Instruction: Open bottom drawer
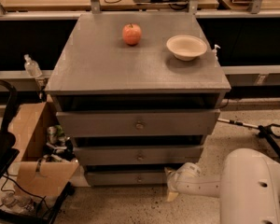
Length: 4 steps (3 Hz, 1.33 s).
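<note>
White arm reaches low and flat; its hand [170, 185] is just beside the bottom drawer [121, 178]. Its grip is open.

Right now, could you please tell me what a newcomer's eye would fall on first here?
The red apple and pale bowl on top of the grey cabinet stand out first. Next comes the robot's white arm, low in the view, its claw at the right end of the bottom drawer.
</note>
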Motion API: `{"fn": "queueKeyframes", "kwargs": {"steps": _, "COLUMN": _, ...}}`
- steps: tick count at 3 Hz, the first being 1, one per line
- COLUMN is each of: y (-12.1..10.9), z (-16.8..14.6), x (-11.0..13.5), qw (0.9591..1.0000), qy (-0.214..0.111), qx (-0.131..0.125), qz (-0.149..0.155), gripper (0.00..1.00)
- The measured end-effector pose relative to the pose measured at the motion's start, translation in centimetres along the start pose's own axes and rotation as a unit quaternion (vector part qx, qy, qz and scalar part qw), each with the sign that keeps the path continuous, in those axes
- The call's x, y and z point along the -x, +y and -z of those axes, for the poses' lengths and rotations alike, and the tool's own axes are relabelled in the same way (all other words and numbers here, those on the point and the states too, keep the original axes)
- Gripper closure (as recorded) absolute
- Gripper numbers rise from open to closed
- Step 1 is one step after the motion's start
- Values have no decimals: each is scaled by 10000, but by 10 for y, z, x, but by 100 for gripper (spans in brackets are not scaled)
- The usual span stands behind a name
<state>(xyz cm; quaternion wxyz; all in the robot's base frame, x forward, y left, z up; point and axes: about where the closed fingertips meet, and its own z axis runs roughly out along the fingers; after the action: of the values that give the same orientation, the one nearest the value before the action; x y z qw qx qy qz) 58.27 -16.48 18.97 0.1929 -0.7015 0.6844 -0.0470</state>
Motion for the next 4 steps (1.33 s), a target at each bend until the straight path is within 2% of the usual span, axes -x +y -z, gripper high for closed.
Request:
{"fn": "queueKeyframes", "kwargs": {"steps": 2, "y": -4, "z": -6, "x": 0, "qw": 9998, "qy": 120, "qx": 159, "qz": 93, "gripper": 63}}
{"fn": "queueKeyframes", "kwargs": {"steps": 3, "y": -6, "z": -3, "x": 1, "qw": 9998, "qy": 120, "qx": 159, "qz": 92, "gripper": 94}}
{"fn": "queueKeyframes", "kwargs": {"steps": 4, "y": -6, "z": -2, "x": 1, "qw": 9998, "qy": 120, "qx": 159, "qz": 92, "gripper": 100}}
